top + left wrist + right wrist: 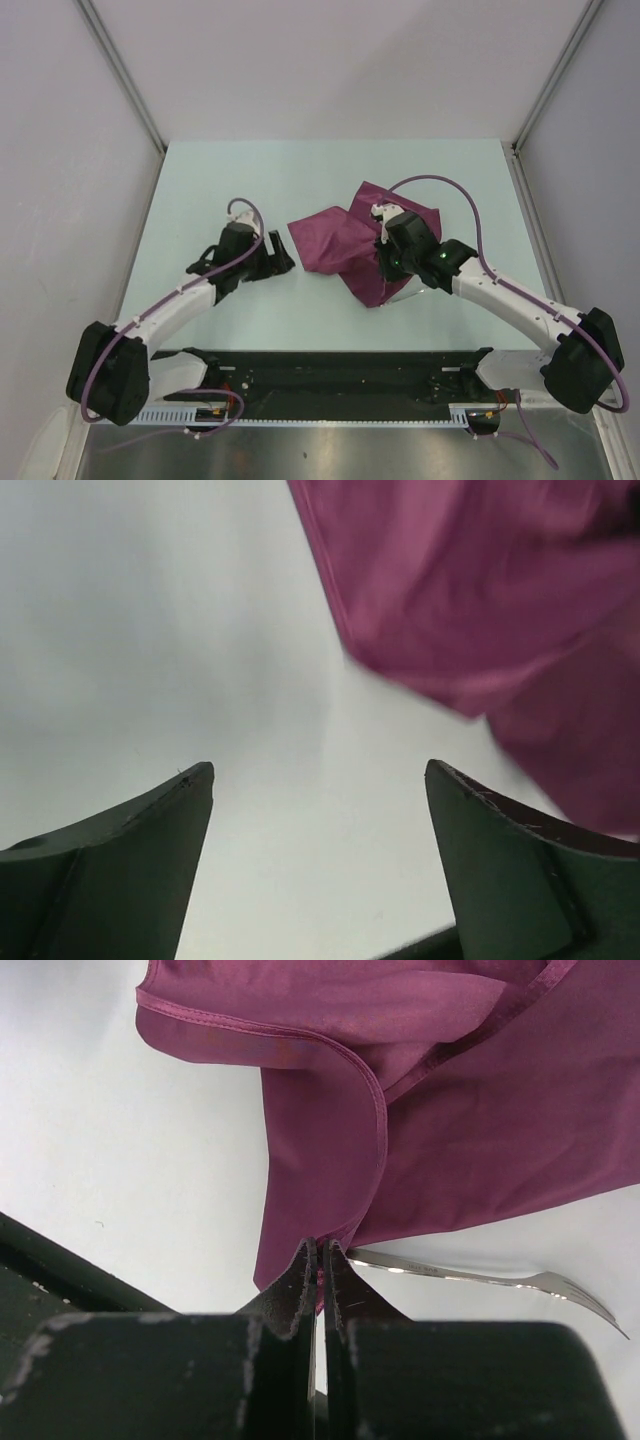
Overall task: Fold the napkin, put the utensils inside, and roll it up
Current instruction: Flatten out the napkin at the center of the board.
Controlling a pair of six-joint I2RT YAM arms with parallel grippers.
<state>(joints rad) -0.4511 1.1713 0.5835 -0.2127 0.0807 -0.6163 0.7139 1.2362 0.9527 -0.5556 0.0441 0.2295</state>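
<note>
The right fingers [300, 1295] pinch the napkin [470, 1110] edge; left fingers [130, 845] spread nearby.

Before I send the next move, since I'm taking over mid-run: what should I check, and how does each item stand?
1. Right pincer shut on the napkin at its edge: ok.
2. Left pincer open and empty: ok.
3. Left pincer apart from the napkin: ok, the napkin lies just ahead of it.
4. Napkin folded flat: not ok, it is bunched.
5. Fork wrapped inside: not ok, it lies bare along the napkin's edge.
</note>
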